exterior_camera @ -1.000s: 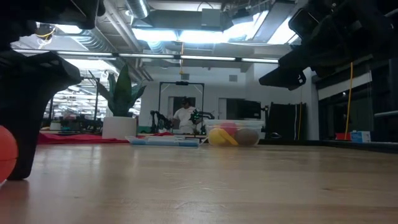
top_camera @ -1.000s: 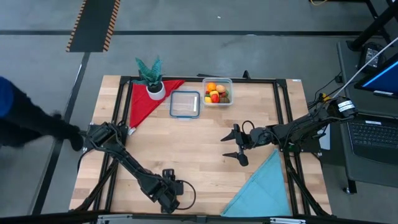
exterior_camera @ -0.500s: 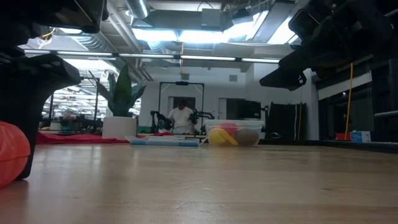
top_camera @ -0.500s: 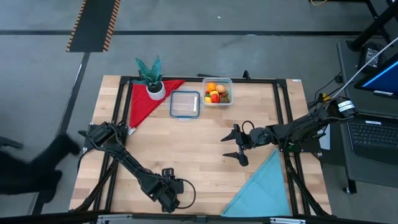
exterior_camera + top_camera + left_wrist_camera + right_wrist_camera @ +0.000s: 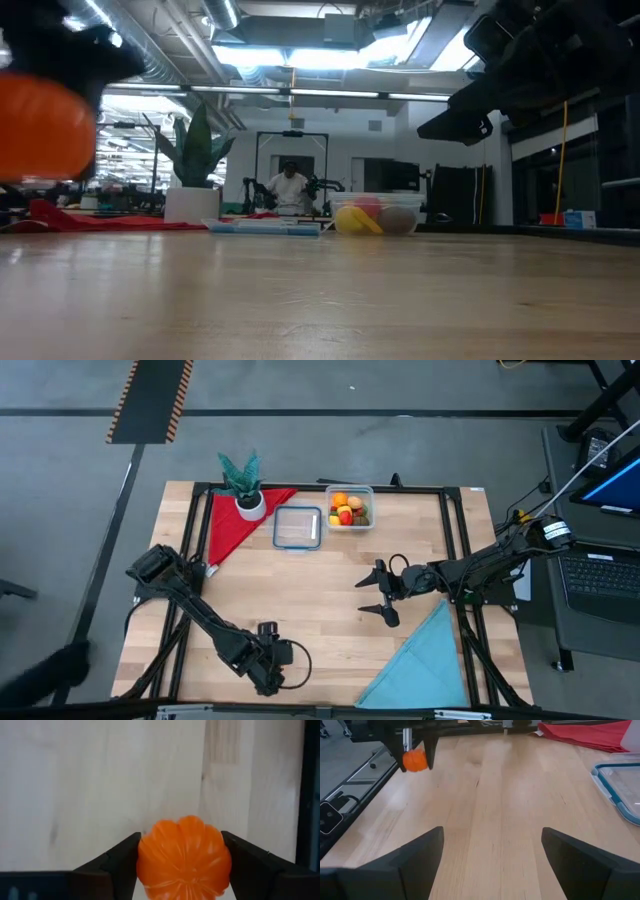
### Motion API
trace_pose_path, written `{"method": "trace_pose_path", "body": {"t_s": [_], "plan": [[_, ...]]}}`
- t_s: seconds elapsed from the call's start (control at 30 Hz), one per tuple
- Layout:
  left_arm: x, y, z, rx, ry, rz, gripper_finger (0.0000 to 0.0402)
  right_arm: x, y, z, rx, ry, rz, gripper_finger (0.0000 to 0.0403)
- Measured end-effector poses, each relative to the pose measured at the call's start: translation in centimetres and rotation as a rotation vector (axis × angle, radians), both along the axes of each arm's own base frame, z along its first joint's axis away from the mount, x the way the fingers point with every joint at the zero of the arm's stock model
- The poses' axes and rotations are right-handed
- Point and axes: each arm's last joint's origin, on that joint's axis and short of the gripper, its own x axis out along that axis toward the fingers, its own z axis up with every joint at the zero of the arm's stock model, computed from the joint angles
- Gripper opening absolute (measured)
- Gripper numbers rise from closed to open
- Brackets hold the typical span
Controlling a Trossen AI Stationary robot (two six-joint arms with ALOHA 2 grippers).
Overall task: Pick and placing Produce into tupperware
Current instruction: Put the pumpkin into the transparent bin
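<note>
The left claw, at the near edge of the pale wooden counter, was clamped on a ribbed orange toy pumpkin, one dark finger on each side, holding it clear above the surface. The right claw hung over the counter's middle with its fingers spread wide and nothing between them. The clear rounded-square plastic tub sat at the far edge, with several small toy fruits inside, just beside a flat clear square lid with a blue rim.
</note>
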Motion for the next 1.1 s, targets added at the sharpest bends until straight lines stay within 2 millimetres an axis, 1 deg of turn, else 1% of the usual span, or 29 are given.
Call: {"method": "trace_pose_path", "body": {"t_s": [0.17,0.27,0.47,0.53,0.6,0.7,0.93,1.1], "plan": [[-0.1,0.7,1.8,0.039,-0.073,-0.007,0.0236,0.0,0.0,0.0,-0.001,-0.001,0.001,0.0337],[-0.2,1.2,3.3,0.065,-0.137,-0.008,0.0236,0.0,0.0,0.0,-0.002,-0.001,0.001,0.0337],[-0.9,2.3,6.8,0.211,-0.336,0.011,0.0236,0.0,0.0,0.1,0.000,-0.010,0.001,0.0337],[-1.2,2.5,7.5,0.253,-0.402,0.016,0.0236,0.1,0.0,0.2,0.001,-0.019,0.003,0.0337],[-1.4,2.7,7.4,0.256,-0.441,0.015,0.0236,0.1,0.1,0.2,0.002,-0.026,0.008,0.0337],[-1.8,3.1,6.7,0.214,-0.515,0.016,0.0236,0.1,0.1,0.3,-0.008,-0.034,0.018,0.0337],[-2.7,4.4,3.8,0.141,-0.743,-0.001,0.0236,0.2,0.4,0.8,0.030,-0.082,0.113,0.0337],[-3.5,5.8,2.3,0.103,-0.914,-0.011,0.0236,0.3,0.4,1.2,0.041,-0.125,0.116,0.0337]]}}
